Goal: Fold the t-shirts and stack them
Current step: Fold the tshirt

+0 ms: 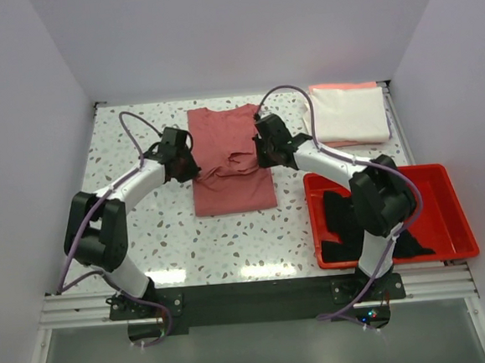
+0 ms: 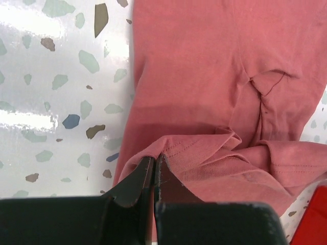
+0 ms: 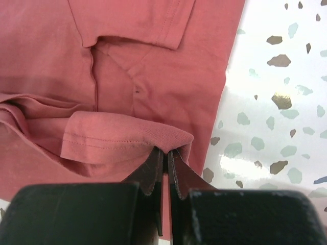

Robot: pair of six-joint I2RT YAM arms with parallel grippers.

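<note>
A dusty rose-red t-shirt (image 1: 231,161) lies lengthwise mid-table, its hem end lifted and bunched over the middle. My left gripper (image 1: 186,171) is shut on the shirt's left hem corner (image 2: 168,148). My right gripper (image 1: 266,159) is shut on the right hem corner (image 3: 153,138). In both wrist views the jaws pinch the stitched edge, with the rest of the shirt (image 2: 214,71) (image 3: 153,61) flat on the table beneath. A folded cream-white t-shirt (image 1: 350,112) rests on a peach-pink one (image 1: 336,87) at the back right. A black t-shirt (image 1: 347,224) lies crumpled in the red tray.
The red plastic tray (image 1: 446,207) stands at the front right, its corner (image 2: 319,214) showing in the left wrist view. The speckled white table (image 1: 146,231) is walled on three sides. The right arm's elbow hangs over the tray.
</note>
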